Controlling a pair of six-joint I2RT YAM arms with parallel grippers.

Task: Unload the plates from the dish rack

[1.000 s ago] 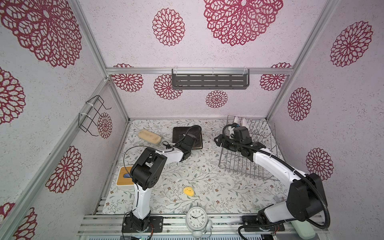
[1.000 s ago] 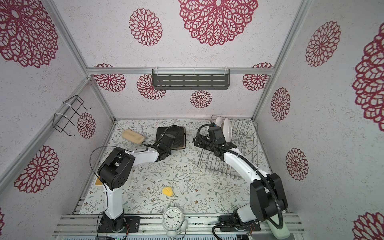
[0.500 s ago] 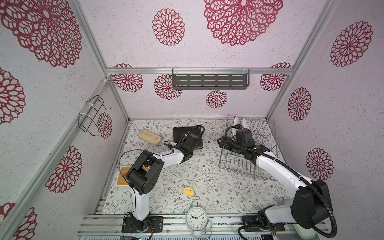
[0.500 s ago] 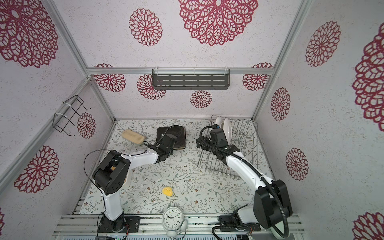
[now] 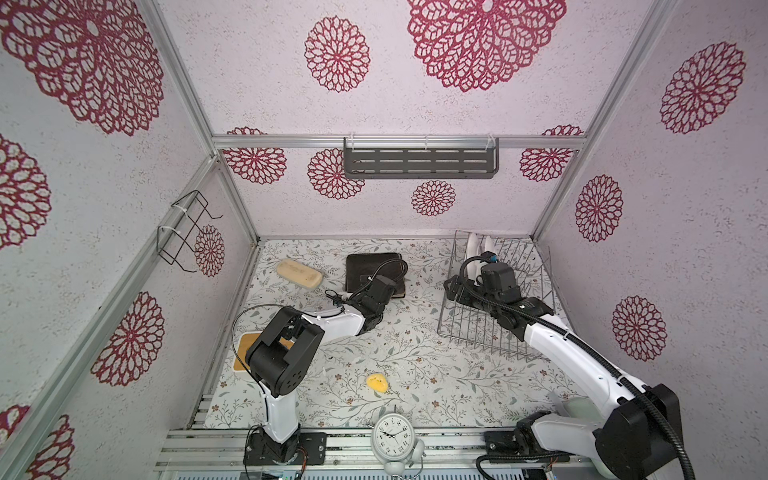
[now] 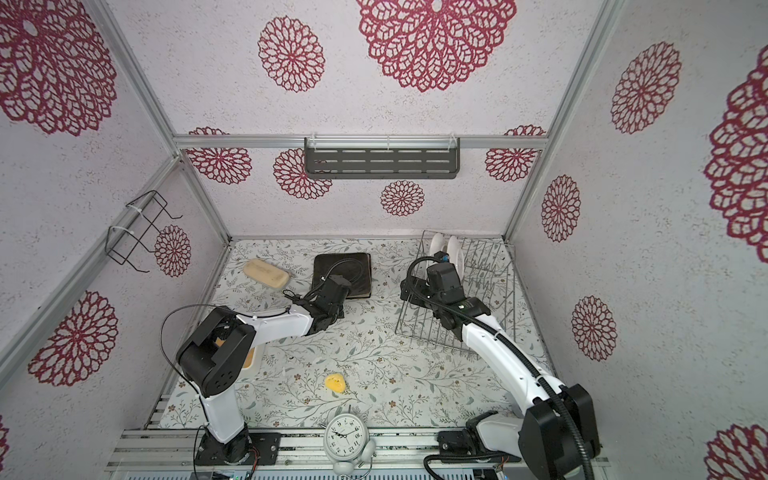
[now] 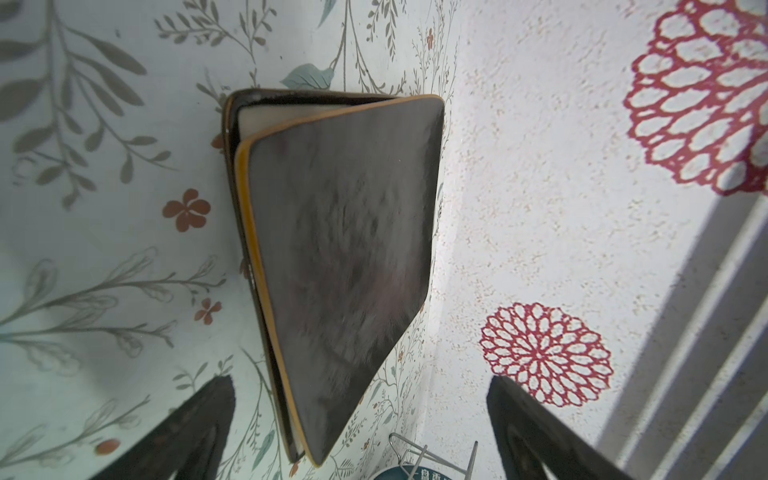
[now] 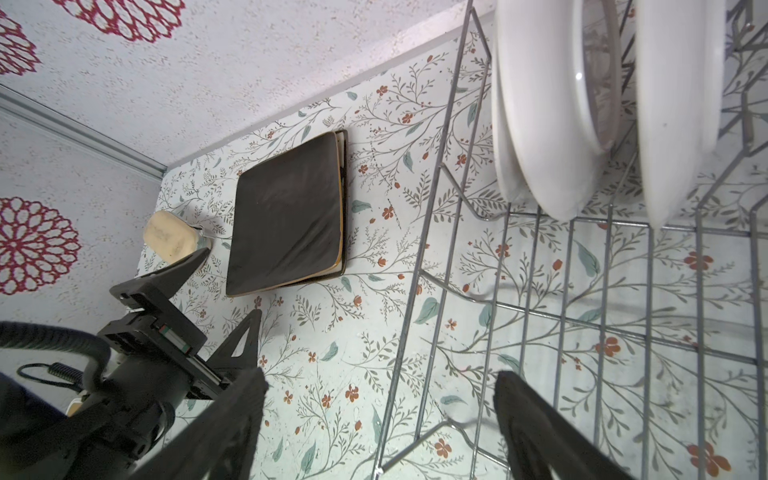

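Right claw spread and empty, nearer; round plates upright in rack just beyond, rims seemingly toward it; left claw spread by square plates

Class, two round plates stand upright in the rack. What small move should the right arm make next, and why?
Probably ease the right gripper forward until its open, empty jaws straddle the rim of one of the round plates. Both stand upright in the dish rack just ahead of it, not yet unloaded.
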